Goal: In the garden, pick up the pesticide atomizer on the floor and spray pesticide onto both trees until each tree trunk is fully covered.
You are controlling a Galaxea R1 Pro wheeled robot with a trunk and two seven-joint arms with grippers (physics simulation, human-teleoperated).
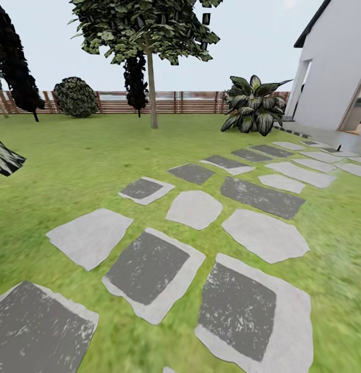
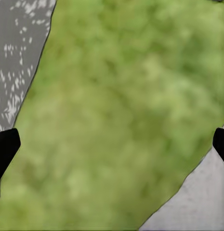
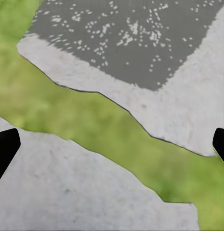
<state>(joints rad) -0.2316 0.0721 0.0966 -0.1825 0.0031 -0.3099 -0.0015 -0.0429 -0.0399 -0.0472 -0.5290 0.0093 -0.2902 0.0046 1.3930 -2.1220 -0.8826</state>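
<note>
Grey stone slabs point(image 1: 149, 269) of the floor sit closest in the head view, light and dark, split by grass strips point(image 1: 198, 261). Path runs toward a white house point(image 1: 335, 67). One tree point(image 1: 149, 31), bare trunk point(image 1: 152, 88), stands on the lawn point(image 1: 71, 155) before the slat fence point(image 1: 164, 102); a striped broad-leaf plant point(image 1: 253, 106) is near the house. Left gripper point(image 2: 112, 144) jaws spread wide over grass, nothing between. Right gripper point(image 3: 112, 144) same, over slabs. No readable writing. Atomizer location: cannot tell.

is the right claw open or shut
Open: the right claw has its two dark fingertips at opposite picture edges, with only stone slab and grass between.
</note>
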